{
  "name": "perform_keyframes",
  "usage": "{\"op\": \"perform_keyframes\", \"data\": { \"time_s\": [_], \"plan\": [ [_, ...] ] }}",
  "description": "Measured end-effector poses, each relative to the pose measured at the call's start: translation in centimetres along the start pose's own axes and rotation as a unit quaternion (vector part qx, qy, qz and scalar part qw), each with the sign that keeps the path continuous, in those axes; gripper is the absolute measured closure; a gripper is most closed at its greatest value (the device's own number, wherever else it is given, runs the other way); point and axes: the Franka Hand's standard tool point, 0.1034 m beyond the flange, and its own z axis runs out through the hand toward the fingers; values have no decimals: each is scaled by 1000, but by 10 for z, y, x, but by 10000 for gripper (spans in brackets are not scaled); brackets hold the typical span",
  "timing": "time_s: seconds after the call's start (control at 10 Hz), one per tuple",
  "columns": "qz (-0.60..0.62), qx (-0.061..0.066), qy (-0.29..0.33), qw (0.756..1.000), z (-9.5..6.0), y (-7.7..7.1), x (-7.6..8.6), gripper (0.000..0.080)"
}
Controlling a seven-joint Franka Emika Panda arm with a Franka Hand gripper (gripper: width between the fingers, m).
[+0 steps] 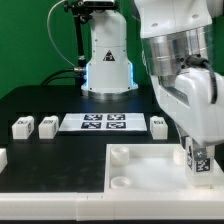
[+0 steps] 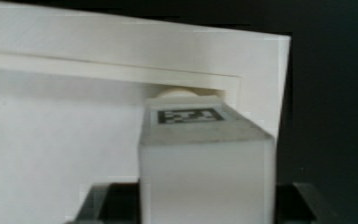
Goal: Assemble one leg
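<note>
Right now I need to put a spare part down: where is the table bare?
Bare: the dark table between the loose legs, marker board and panel. Crowded: the panel's corner, where the gripper holds the leg.

Leg (image 2: 206,165) — smooth white plastic, slight sheen; panel (image 1: 140,172) matt white; table (image 1: 40,100) matt black.

So the bench (image 1: 40,100) is plain black. The big panel (image 1: 140,170) at the lower right of the exterior view is all white, same as the arm (image 1: 170,50) above it. The leg (image 1: 201,158) near the lower right edge is white with a black-and-white square tag, ditto the loose legs (image 1: 22,127) mid-frame. The marker board (image 1: 105,122) is white with two rows of black-and-white tags. There's a green backdrop (image 1: 30,30) upper left.
</note>
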Motion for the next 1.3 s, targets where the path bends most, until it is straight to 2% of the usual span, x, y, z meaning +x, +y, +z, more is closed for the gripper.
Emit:
{"op": "perform_keyframes", "data": {
  "time_s": [0.3, 0.4, 0.5, 0.6, 0.7, 0.8, 0.9, 1.0, 1.1, 1.2, 1.3],
  "plan": [
    [-57, 0, 1, 998, 1, 0, -1, 498],
    [-180, 10, 3, 984, 1, -4, -5, 338],
    [-287, 9, 0, 958, 4, -3, -12, 217],
    [-311, 9, 1, 950, 4, -3, -11, 217],
    [-371, 8, 3, 929, 3, -3, -9, 164],
    [-420, 8, 4, 908, 3, -3, -9, 154],
    [-483, 1, 7, 876, 3, -2, -9, 154],
    [-581, -26, 17, 813, 3, -1, -10, 150],
    [-680, -48, 11, 732, 5, -2, -8, 150],
    [-688, -46, 13, 724, 5, -4, -7, 150],
    [-674, -46, 14, 737, 5, -4, -7, 150]
  ]
}}
